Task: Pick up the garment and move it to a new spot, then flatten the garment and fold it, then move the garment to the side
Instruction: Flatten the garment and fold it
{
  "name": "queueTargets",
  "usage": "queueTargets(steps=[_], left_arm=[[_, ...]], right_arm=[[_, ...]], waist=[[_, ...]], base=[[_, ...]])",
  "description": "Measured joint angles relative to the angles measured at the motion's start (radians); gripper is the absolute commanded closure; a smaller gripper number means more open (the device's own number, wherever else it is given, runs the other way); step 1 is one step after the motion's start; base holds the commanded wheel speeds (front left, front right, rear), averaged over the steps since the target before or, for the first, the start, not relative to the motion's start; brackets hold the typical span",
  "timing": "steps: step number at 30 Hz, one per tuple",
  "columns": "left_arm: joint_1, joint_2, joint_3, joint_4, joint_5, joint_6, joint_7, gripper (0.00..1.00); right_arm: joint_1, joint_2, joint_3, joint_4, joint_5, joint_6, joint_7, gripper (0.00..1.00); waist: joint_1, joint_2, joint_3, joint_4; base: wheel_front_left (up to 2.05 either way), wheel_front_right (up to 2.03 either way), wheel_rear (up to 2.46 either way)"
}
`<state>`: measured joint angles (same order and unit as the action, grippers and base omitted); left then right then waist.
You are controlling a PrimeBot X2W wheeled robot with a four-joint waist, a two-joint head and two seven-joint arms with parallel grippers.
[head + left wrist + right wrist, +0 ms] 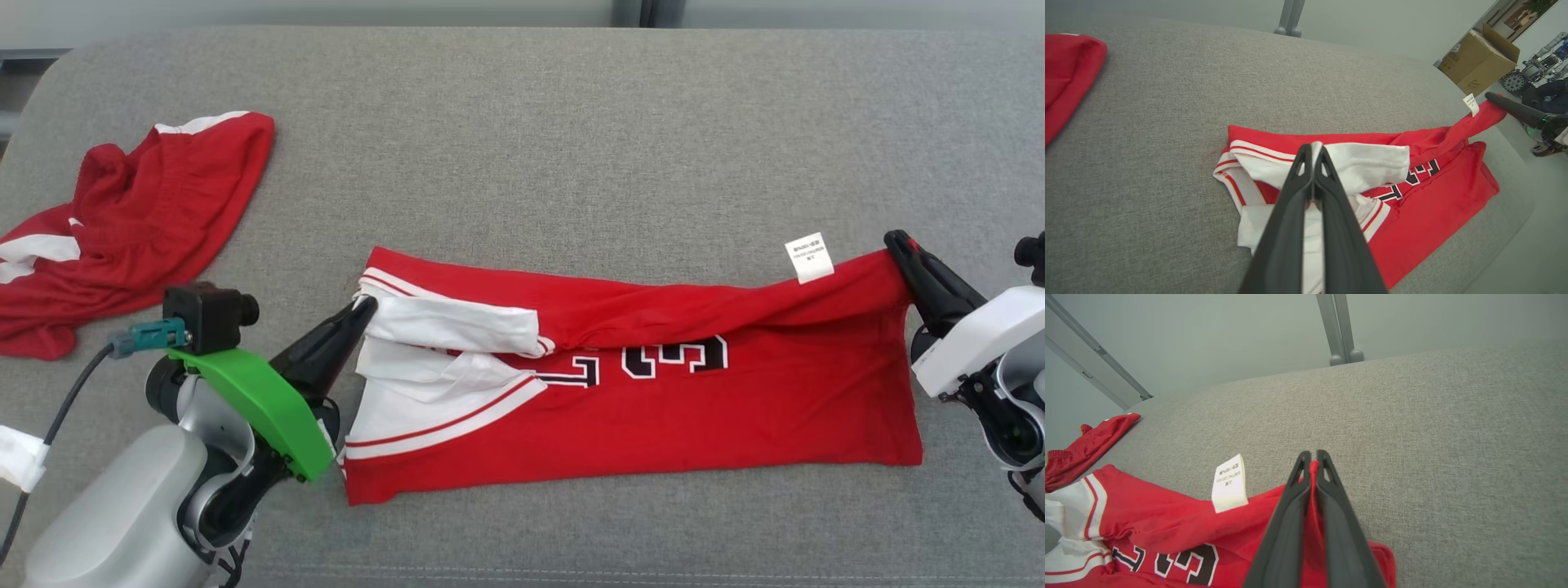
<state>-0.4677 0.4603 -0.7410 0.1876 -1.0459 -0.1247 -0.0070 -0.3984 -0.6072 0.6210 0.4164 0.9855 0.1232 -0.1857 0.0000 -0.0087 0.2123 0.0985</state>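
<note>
Red jersey point(637, 392) stretched mid-cushion on grey fabric cushion point(571, 122); pinched tight at 9 o'clock by left gripper point(366, 305), at 3 o'clock by right gripper point(896, 239). Red shorts point(139, 220) crumpled at 10 o'clock, well apart.

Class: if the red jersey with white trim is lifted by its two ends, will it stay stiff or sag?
Probably floppy: the red jersey with white trim folds and creases between the left fingers and right fingers. Likely light: small pinches hold up its edge.
</note>
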Motion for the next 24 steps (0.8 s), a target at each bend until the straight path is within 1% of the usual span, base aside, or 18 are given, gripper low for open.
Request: queueTargets(steps=[6,15,24], left_arm=[[0.037,0.006,-0.007,-0.039,-0.009,0.0,-0.013,1.0],[0.085,0.031,-0.032,-0.041,-0.017,0.0,-0.017,1.0],[0.113,0.03,-0.073,-0.044,-0.023,0.0,-0.007,1.0]], right_arm=[[0.031,-0.015,0.012,0.021,0.02,0.0,-0.007,1.0],[0.039,-0.029,0.065,0.043,0.026,0.0,-0.007,1.0],[0.036,-0.04,0.105,0.078,-0.014,0.0,-0.007,1.0]], waist=[[0.0,0.0,-0.001,0.002],[0.0,0.0,0.003,0.008],[0.0,0.0,0.011,0.009]], base=[[0.0,0.0,0.0],[0.0,0.0,0.0],[0.0,0.0,0.0]])
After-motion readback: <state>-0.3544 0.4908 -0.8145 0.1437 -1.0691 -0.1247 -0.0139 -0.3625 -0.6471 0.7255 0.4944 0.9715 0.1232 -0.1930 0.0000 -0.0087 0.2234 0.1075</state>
